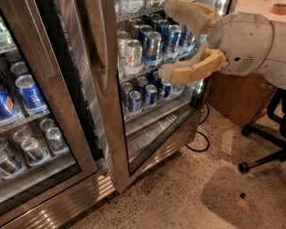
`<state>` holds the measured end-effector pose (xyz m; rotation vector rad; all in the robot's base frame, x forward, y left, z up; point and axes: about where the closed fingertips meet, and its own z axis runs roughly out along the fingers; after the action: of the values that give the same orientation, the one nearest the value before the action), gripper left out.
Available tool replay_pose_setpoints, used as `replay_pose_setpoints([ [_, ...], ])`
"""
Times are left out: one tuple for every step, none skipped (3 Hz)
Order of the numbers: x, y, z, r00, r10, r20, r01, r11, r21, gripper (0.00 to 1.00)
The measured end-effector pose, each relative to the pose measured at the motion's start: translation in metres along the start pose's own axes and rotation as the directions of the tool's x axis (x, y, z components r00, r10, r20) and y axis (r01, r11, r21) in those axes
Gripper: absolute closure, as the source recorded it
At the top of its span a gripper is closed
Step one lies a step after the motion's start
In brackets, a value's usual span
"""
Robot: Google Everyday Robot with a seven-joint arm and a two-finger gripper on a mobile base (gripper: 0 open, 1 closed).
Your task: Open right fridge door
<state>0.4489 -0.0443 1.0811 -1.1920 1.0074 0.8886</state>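
Observation:
The right fridge door (109,134), glass in a brushed steel frame, stands ajar, its left edge swung out toward me with a dark gap behind it. Its long vertical handle (95,40) runs along that edge. Cans (147,44) on wire shelves show through the glass. My gripper (164,40) is at the upper right, in front of the door's glass and to the right of the handle. It is open and empty, with one tan finger (183,11) above and the other (190,70) below, spread wide.
The left glass door (49,89) shows blue Pepsi cans (29,93). A ribbed steel grille (58,206) runs along the base. A black cable (201,134) lies by the fridge's right corner. A wooden cabinet (239,98) and an office chair base (263,159) stand on the right.

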Motion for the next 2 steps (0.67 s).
replay_pose_setpoints([
  [-0.008,-0.003,0.02,1.0,0.001,-0.007,-0.002,0.9991,-0.043,0.19],
  [-0.015,0.001,0.042,1.0,0.014,-0.025,-0.016,0.9957,-0.091,0.24],
])
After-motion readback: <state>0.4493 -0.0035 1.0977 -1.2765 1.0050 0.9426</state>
